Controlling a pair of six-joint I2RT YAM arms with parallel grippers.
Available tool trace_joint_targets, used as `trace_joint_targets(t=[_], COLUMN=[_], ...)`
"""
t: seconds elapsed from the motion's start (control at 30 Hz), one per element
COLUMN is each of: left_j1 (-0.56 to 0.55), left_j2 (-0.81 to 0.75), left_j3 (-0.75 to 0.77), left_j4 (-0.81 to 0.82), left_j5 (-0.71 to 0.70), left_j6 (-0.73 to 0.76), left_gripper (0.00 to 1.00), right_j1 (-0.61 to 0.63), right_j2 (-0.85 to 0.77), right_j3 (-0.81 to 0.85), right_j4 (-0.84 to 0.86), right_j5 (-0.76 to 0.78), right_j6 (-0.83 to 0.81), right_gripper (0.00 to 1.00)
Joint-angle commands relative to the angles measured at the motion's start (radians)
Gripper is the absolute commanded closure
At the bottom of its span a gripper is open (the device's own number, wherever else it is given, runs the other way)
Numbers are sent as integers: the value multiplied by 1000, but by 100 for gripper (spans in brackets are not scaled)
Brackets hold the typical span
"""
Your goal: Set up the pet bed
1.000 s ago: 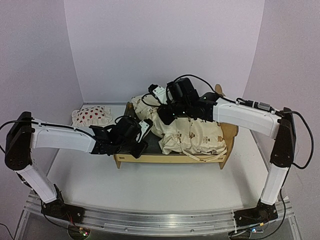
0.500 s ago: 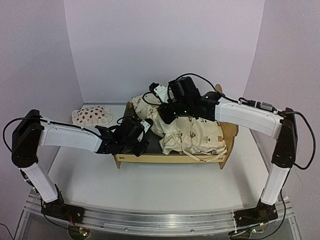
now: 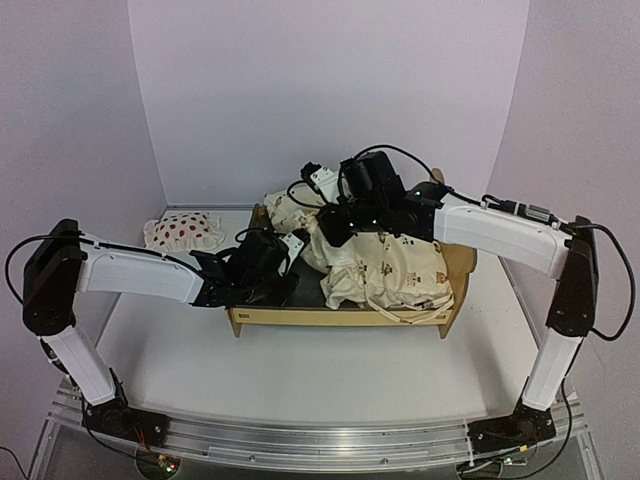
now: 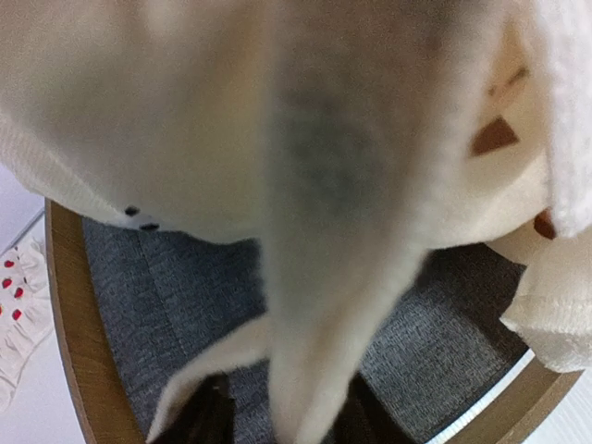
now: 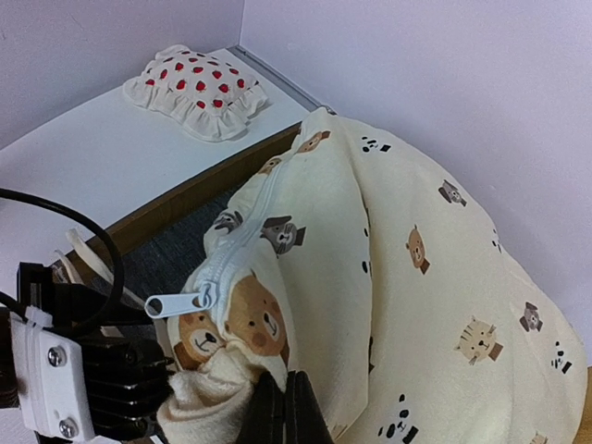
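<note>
Over the last second the left arm (image 3: 130,275) has drawn its elbow in and pushed its wrist a little further over the foot end of the pet bed (image 3: 340,318). The right arm (image 3: 490,230) has barely shifted above the bed's middle. This suggests that spreading the bedding is only starting.

From above, the pet bed sits on the white desk (image 3: 300,390), its headboard on the right. The cream cover (image 3: 390,270) is still bunched over the headboard half, so the foot end of the grey base is bare. The strawberry pillow (image 3: 183,231) lies on the desk off the bed's foot end, well apart from it.

In the left wrist view, blurred cream fabric (image 4: 351,185) hangs close to the lens over the grey felt base (image 4: 166,296) and the wooden rail (image 4: 79,351). A strip of it runs down between the left jaws. They stand partly apart, and I cannot tell whether they grip it.

In the right wrist view, the right jaws are pressed together on a fold of the cover (image 5: 416,259) just below the zip pull (image 5: 171,303), holding it up above the bed.

The desk is plain and white, enclosed by pale lilac walls.
</note>
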Motion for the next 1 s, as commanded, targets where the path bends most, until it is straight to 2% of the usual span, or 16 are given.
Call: trace_joint_targets(t=[0.0,0.1,0.17,0.23,0.47,0.6,0.77,0.97], left_j1=[14,14,14,14,-28,-64,-70,-97], left_j2=[38,51,55,43,-102,-192,-263,-210], left_j3=[5,22,36,51,87,85,52,12], left_j4=[132,133,112,63,-170,-236,-236,-137], left_j5=[-54,-59,-50,-24,275,385,592,784], left_j6=[39,53,52,35,-80,-136,-205,-297], left_gripper=[72,79,93,100,100,100,100,100], right_j1=[-6,-6,-5,-6,-6,-6,-5,-6], right_j2=[-56,-56,-55,-54,-73,-89,-105,-133], right_j3=[6,7,9,11,-5,-23,-59,-118], right_j4=[8,9,8,8,1,-21,-48,-73], right_j5=[-16,-19,-19,-20,-74,-150,-220,-270], right_j6=[28,33,36,40,71,103,148,178], right_gripper=[100,100,100,100,100,100,100,100])
